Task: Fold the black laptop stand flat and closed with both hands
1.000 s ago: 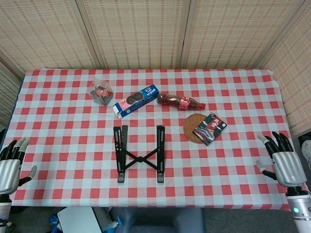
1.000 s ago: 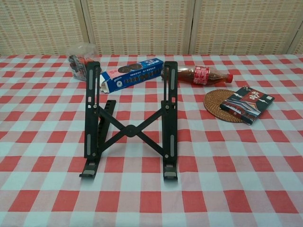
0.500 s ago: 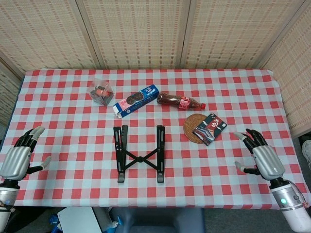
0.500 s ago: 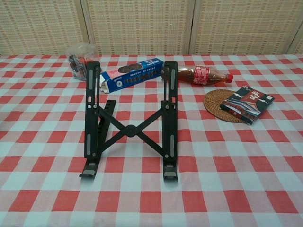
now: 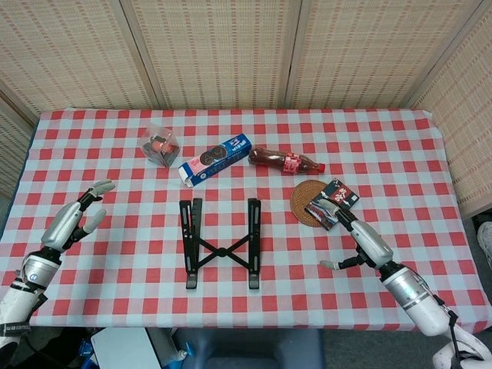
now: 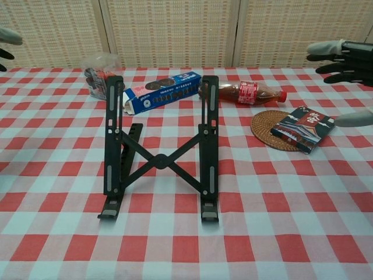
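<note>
Both of my hands are empty with fingers spread, and neither touches anything. From the head view, my left hand (image 5: 73, 219) sits at the left of the frame, over the checked worktop (image 5: 115, 254), well apart from the laptop stand (image 5: 221, 243). My right hand (image 5: 361, 240) shows at the lower right, fingers reaching toward the woven coaster (image 5: 302, 201) and the dark packet (image 5: 336, 198) that lies partly on it; whether a fingertip brushes the packet I cannot tell. The stand is in the lower middle of the frame, its two rails parallel and apart, the crossed links between them spread wide. Above it lie a blue biscuit box (image 5: 215, 159), a cola bottle (image 5: 286, 161) on its side and a small clear pack (image 5: 160, 145).

From the chest view, the stand fills the centre, propped up at the far end with its feet toward the bottom edge, plainly open. Only the tips of my left hand (image 6: 7, 39) peek in at the upper left edge, and my right hand (image 6: 344, 58) hangs at the upper right, above the packet.

As I judge it, nothing of the fold is done. I have yet to reach each rail, take hold, press the rails together and lay the stand flat.
</note>
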`<action>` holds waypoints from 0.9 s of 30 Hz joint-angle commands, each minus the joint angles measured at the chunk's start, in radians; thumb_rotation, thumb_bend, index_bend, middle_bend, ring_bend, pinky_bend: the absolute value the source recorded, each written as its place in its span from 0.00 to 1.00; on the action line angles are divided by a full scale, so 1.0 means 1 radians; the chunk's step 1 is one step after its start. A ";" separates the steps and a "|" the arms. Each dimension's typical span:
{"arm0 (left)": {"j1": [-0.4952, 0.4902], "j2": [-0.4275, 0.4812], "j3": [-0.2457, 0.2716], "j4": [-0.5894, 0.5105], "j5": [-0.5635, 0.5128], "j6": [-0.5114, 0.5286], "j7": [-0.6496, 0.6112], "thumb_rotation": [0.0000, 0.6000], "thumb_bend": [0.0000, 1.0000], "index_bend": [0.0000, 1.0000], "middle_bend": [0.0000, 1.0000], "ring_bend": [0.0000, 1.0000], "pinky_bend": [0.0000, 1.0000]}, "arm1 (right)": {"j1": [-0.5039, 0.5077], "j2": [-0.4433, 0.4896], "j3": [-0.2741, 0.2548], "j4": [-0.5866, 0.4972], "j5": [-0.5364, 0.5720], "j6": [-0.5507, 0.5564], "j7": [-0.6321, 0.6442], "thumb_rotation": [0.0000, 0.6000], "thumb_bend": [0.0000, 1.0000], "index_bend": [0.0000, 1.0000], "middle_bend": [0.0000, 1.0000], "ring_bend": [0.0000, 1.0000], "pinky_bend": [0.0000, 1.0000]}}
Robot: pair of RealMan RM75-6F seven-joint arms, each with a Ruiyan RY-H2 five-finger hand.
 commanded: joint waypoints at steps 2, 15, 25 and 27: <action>-0.073 -0.043 -0.002 0.060 0.025 -0.065 -0.116 0.00 0.17 0.16 0.13 0.19 0.27 | 0.087 -0.068 0.004 0.063 -0.005 -0.074 0.205 1.00 0.00 0.00 0.00 0.00 0.00; -0.193 -0.165 -0.014 0.203 -0.055 -0.220 -0.297 0.00 0.17 0.23 0.20 0.26 0.33 | 0.204 -0.227 0.047 0.205 0.082 -0.181 0.398 1.00 0.00 0.00 0.02 0.00 0.00; -0.242 -0.247 -0.013 0.281 -0.072 -0.274 -0.409 0.00 0.17 0.26 0.24 0.30 0.39 | 0.284 -0.308 0.054 0.295 0.085 -0.252 0.483 1.00 0.00 0.00 0.04 0.00 0.00; -0.249 -0.261 -0.016 0.285 -0.073 -0.279 -0.451 0.00 0.17 0.27 0.26 0.31 0.39 | 0.295 -0.325 0.055 0.314 0.086 -0.256 0.498 1.00 0.00 0.00 0.04 0.00 0.00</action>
